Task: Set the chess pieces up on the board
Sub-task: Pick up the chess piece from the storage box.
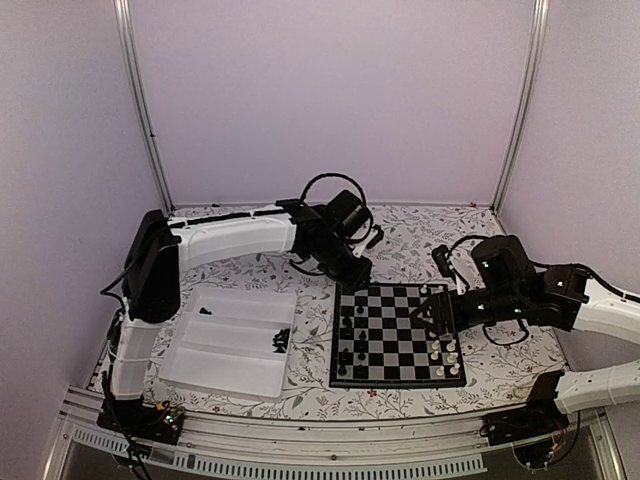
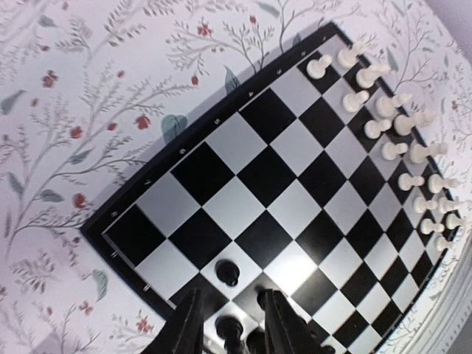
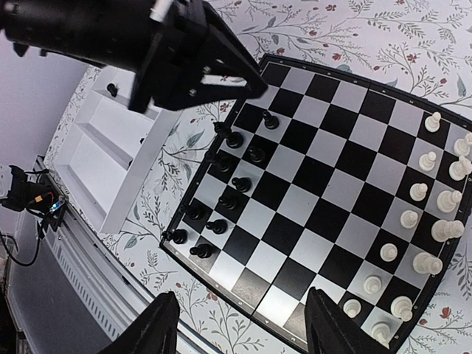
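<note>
Right wrist view: black chess pieces (image 3: 240, 184) stand in two ragged files on the board (image 3: 346, 184), along the side nearest the tray (image 1: 225, 350) and facing the white pieces (image 3: 435, 228). Black's rows look part-filled. The left gripper (image 2: 231, 302) hangs low over that corner, jaws slightly parted and empty, probably moving away after placing a piece. The right gripper (image 3: 243, 317) is wide and empty, hovering off the opposite side. A few more lie in the tray. Floral desk (image 1: 400, 230), plain lilac walls.
</note>
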`<action>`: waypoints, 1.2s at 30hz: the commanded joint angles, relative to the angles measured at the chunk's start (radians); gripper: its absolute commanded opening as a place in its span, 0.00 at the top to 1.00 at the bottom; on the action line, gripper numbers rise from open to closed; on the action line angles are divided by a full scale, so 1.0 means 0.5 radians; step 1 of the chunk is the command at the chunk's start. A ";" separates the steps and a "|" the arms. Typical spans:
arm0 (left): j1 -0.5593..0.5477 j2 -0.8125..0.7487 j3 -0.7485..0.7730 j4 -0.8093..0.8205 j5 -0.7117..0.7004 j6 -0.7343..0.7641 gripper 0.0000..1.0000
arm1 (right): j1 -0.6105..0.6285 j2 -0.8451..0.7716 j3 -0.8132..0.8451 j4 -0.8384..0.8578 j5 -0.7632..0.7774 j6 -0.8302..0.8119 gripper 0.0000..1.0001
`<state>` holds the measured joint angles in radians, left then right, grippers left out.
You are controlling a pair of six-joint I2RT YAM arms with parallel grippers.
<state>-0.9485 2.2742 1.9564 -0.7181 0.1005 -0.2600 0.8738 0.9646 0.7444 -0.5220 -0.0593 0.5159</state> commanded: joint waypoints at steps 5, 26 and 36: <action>0.269 -0.900 -0.593 -0.160 -0.390 -0.139 0.67 | -0.013 0.094 0.004 0.133 -0.018 -0.047 0.39; 1.326 -1.262 -1.644 -0.274 -0.217 0.116 0.69 | -0.013 0.394 0.099 0.266 -0.196 -0.103 0.39; 1.366 -1.179 -1.752 -0.206 -0.192 0.190 0.70 | -0.013 0.326 0.042 0.257 -0.182 -0.024 0.40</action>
<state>-0.2836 1.6566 1.1023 -0.8486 -0.0063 -0.1940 0.8700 1.1515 0.7635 -0.4072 -0.1444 0.4831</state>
